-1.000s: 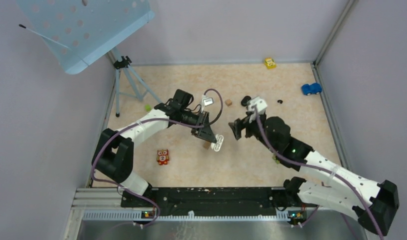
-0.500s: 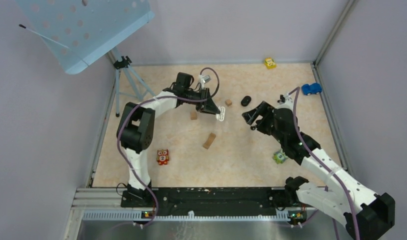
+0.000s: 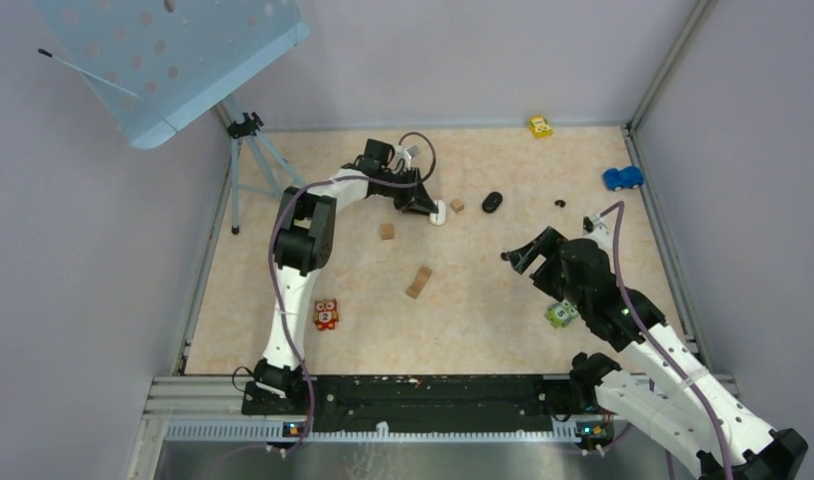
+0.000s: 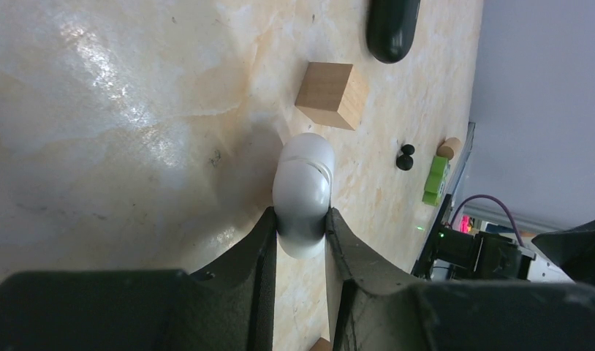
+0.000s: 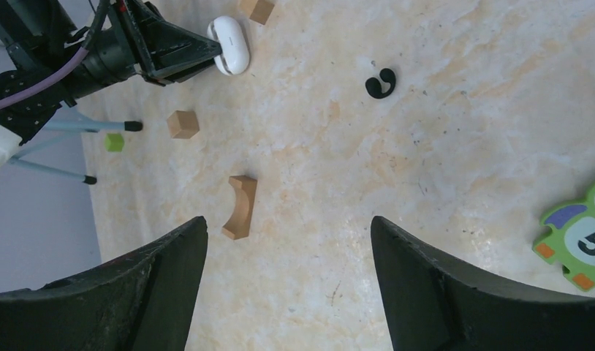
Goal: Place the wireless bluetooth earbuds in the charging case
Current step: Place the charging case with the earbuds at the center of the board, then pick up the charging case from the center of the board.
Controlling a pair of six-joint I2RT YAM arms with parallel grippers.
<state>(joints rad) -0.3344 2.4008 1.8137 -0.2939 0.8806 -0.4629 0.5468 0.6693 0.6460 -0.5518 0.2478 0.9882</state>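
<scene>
My left gripper is shut on a closed white charging case, held low over the table at the far middle, next to a small wooden cube. The case also shows in the top view and the right wrist view. A tiny black earbud lies alone at the far right; another, mid-table, shows in the left wrist view and the right wrist view. A black oval case lies beyond the cube. My right gripper is wide open and empty. No white earbud shows.
A wooden cube and a wooden arch block lie mid-table. An owl toy lies near left, a green number-5 piece under my right arm. A blue car, a yellow car and a tripod stand at the edges.
My left gripper has carried the white case from mid-table to the far middle beside the cube. My right gripper has drawn back to the right and nearer, open.
</scene>
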